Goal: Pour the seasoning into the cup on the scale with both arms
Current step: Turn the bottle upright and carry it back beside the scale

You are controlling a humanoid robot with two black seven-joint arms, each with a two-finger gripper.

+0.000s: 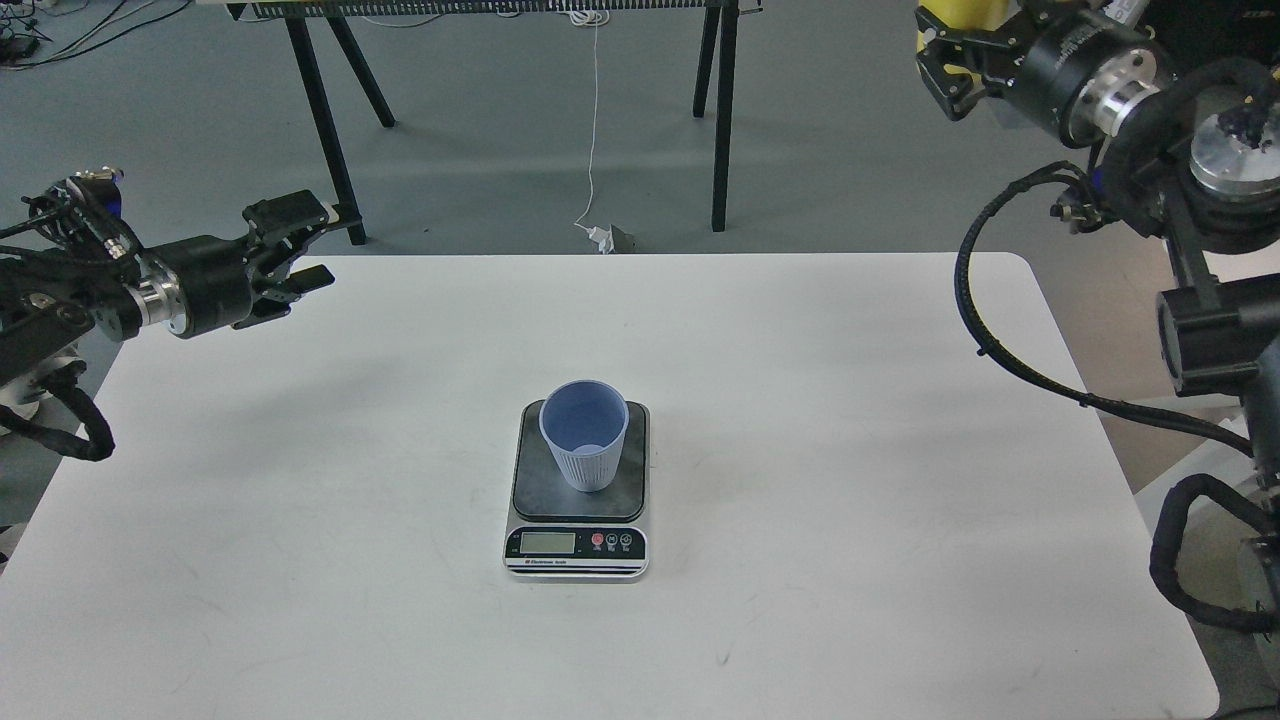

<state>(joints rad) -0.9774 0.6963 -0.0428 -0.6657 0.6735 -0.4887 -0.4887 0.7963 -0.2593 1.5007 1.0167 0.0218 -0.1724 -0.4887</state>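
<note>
The pale blue ribbed cup (583, 440) stands upright on the dark plate of the scale (530, 495) in the middle of the white table. My right gripper (948, 55) is high at the top right, far above and to the right of the cup. It is shut on the yellow seasoning bottle (968, 10), of which only a sliver shows at the top edge. The nozzle and cap strap are out of view. My left gripper (303, 250) is open and empty over the table's far left edge.
The white table (800, 450) has its far edge behind the scale and a rounded corner at the right. Black trestle legs (722, 120) and a white cable with a plug (598, 232) are on the floor behind it.
</note>
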